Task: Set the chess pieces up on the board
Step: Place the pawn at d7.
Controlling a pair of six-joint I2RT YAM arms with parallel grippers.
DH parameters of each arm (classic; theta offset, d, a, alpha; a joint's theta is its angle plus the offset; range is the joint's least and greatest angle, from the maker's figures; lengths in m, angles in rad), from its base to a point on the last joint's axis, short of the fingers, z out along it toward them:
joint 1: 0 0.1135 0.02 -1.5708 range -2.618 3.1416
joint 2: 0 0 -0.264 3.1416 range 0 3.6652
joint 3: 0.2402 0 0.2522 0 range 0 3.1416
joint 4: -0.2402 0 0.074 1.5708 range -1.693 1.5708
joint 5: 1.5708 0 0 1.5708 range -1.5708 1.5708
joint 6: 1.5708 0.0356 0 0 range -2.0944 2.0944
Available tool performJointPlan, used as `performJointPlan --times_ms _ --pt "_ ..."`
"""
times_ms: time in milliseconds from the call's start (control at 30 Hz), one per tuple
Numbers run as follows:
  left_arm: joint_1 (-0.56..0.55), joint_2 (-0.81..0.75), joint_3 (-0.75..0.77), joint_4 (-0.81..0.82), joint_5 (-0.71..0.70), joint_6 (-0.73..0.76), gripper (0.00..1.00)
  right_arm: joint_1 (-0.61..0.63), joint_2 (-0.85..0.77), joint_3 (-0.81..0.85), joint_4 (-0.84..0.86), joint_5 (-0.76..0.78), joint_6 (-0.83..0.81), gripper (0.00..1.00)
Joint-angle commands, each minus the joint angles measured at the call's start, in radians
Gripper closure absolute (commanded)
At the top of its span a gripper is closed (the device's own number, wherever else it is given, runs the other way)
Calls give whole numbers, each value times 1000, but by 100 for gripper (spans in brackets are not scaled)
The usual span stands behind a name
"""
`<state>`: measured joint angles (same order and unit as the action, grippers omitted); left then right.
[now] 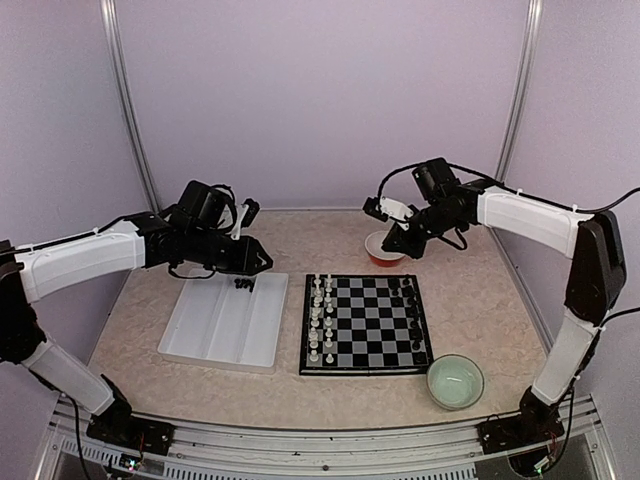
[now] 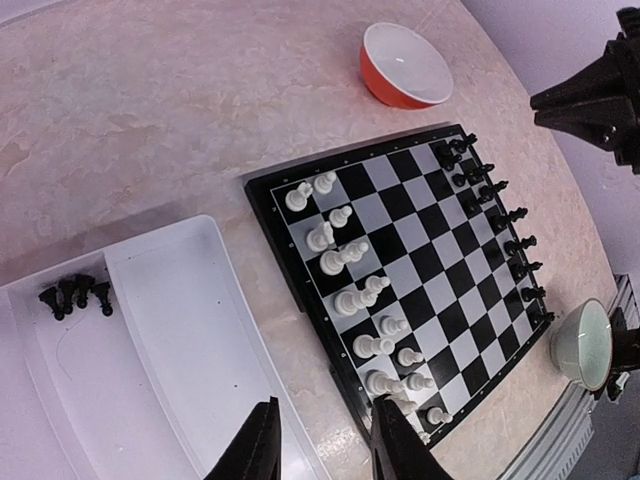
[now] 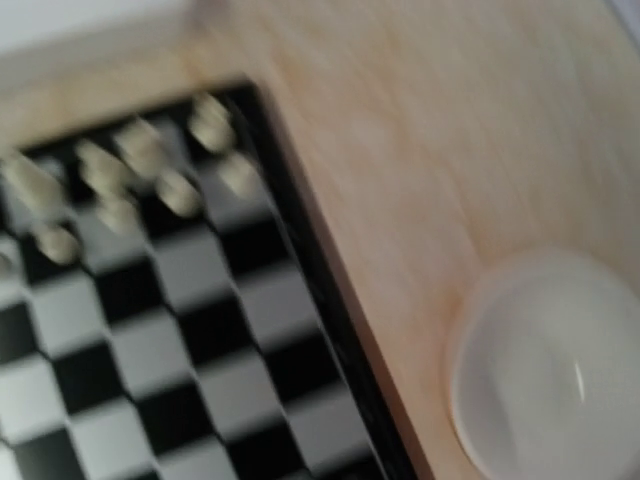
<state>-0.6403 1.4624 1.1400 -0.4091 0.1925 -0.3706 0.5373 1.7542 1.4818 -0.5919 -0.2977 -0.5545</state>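
The board [image 1: 365,325] lies mid-table, and also shows in the left wrist view [image 2: 400,270]. White pieces [image 1: 318,320] fill its left two columns. Black pieces [image 1: 407,292] stand along its right side. A few black pieces [image 1: 243,285] sit at the far end of the white tray [image 1: 215,330]; the left wrist view shows them too [image 2: 75,295]. My left gripper [image 1: 257,262] hovers over the tray's far end, open and empty [image 2: 325,445]. My right gripper [image 1: 392,240] hangs over the red bowl [image 1: 385,252]. Its fingers do not show in the blurred right wrist view.
A pale green bowl [image 1: 455,381] stands off the board's near right corner. The red bowl [image 2: 405,65] has a white inside. The right wrist view shows the board's edge [image 3: 330,290] and a pale bowl [image 3: 550,370], both blurred. Walls close in the back and sides.
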Motion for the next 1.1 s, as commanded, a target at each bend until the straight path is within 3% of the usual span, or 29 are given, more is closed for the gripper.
performJointPlan --times_ms 0,467,1067 --pt "-35 -16 -22 44 -72 10 67 -74 44 3 -91 -37 55 87" --pt "-64 12 -24 30 -88 6 65 -100 243 95 -173 61 107 85" --pt "-70 25 -40 37 -78 2 65 -98 294 123 -214 36 119 88"
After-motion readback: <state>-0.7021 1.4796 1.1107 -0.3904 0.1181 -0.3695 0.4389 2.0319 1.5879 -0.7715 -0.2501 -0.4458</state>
